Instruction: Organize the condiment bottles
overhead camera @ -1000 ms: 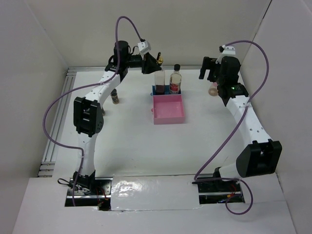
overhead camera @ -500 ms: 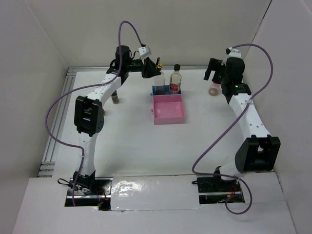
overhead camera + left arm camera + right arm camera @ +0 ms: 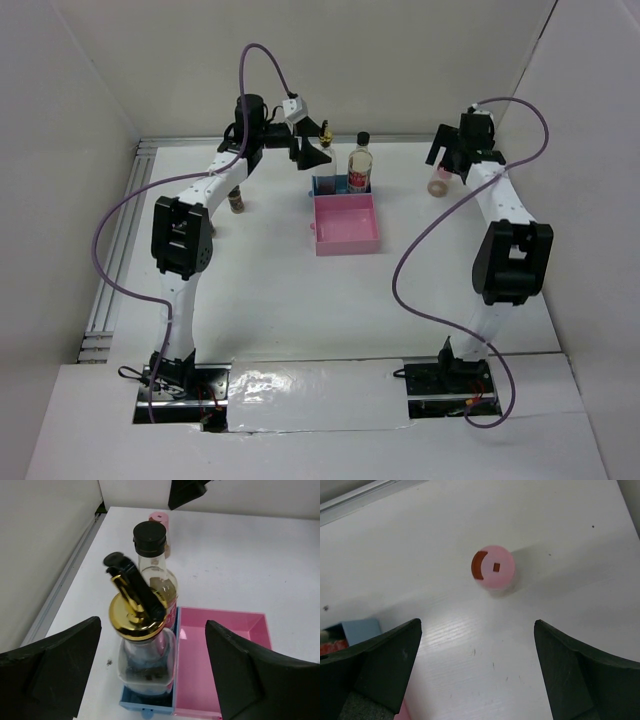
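Top view first: left gripper point(image 3: 308, 152) hangs at the far side of the table just beside the pourer bottle point(image 3: 327, 160), which stands in the blue tray point(image 3: 318, 187) next to the black-cap bottle point(image 3: 360, 166); the pink tray point(image 3: 346, 222) touches the blue one on its near side; one spice jar point(image 3: 237, 200) stands well apart to the left, by the left arm; the right gripper point(image 3: 443, 162) hovers just over the pink jar point(image 3: 438, 184) on bare table to the right. Both bottles are upright, long axis vertical.

Left wrist view: both fingers point(image 3: 55, 680) are spread wide, one on each side of the pourer bottle and clear of it, so the jaws grip nothing; the black spout slants up and to the left of the gold collar; the black-cap bottle stands just behind, touching or nearly so.

Right wrist view: the pink jar is seen cap-on from above, upright, its axis running toward the camera; the jaws are wide open, the jar lying ahead of the tips and not between them.

By my reading both bottles are housed and the pink jar is the step in hand; the right arm must drop lower, bring the jar between its fingers, close on the body and carry it to a tray.
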